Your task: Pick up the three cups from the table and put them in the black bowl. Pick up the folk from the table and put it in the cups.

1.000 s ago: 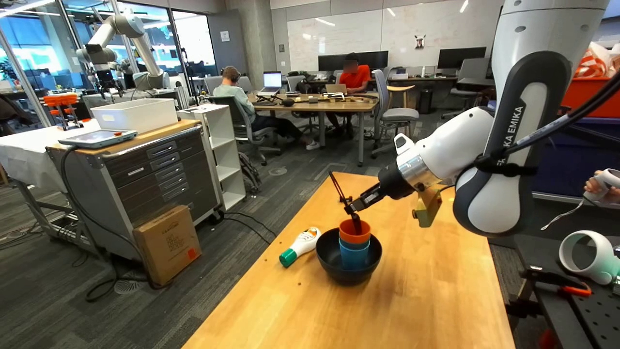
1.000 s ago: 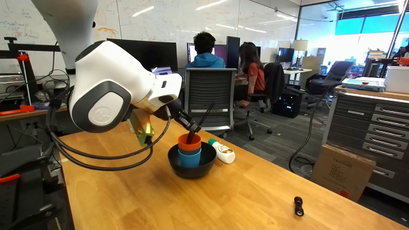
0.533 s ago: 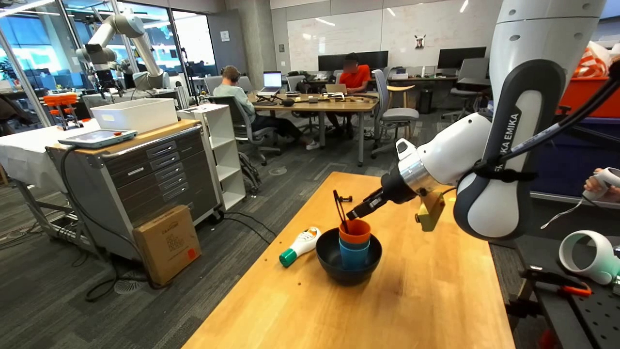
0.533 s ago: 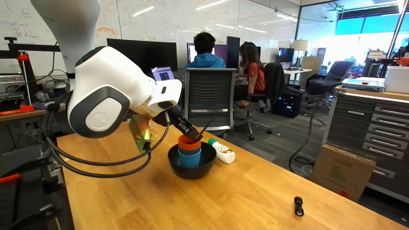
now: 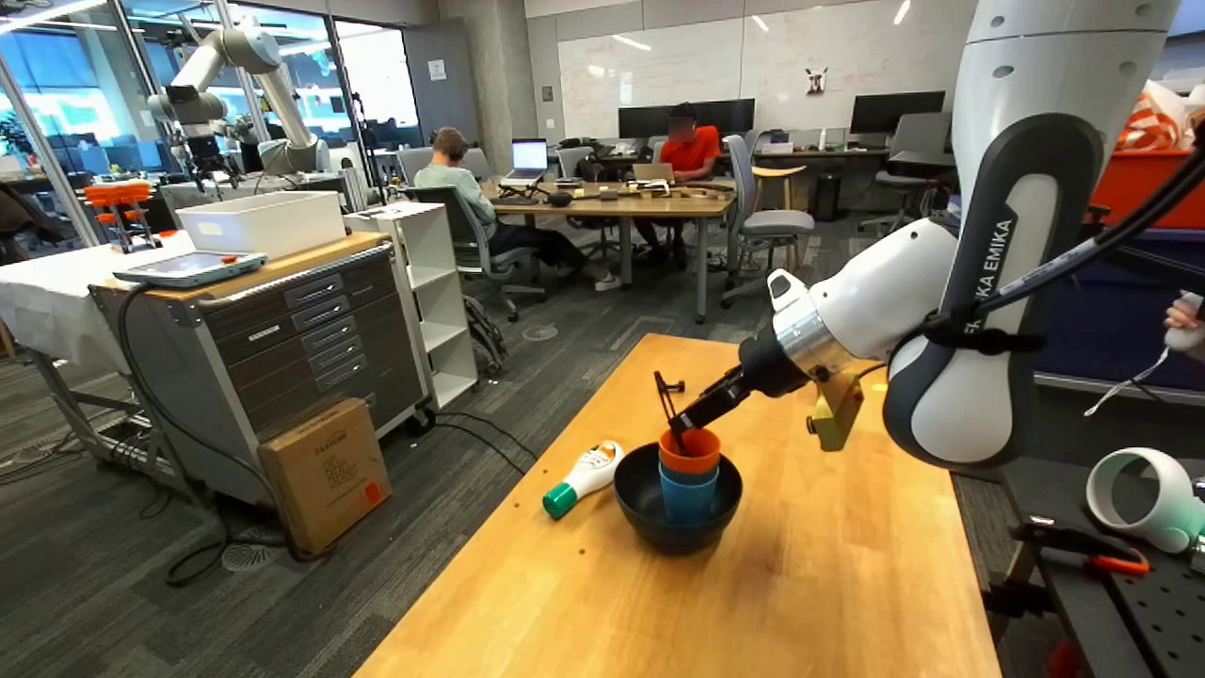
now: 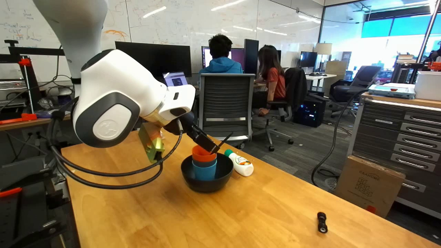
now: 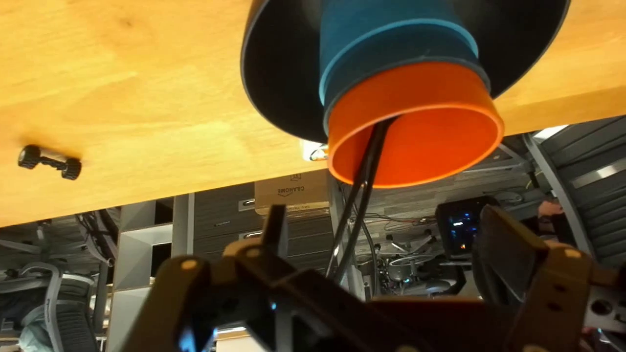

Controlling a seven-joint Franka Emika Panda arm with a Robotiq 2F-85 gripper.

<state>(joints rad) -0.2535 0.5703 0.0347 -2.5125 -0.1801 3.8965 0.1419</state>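
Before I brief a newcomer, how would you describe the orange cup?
On the wooden table stands a black bowl. The orange cup tops the three nested inside, above the slate cup and blue cup; only it has a dark utensil jutting from its mouth.

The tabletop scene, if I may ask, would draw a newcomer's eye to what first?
Probably the orange cup, topping the stack of three cups in the black bowl. Next, the slim dark utensil slanting out of that cup near the open gripper, then the white-and-green bottle lying beside the bowl.

Utensil (image 7: 363, 185) in cups (image 6: 204, 164), cups in bowl (image 6: 206, 186)
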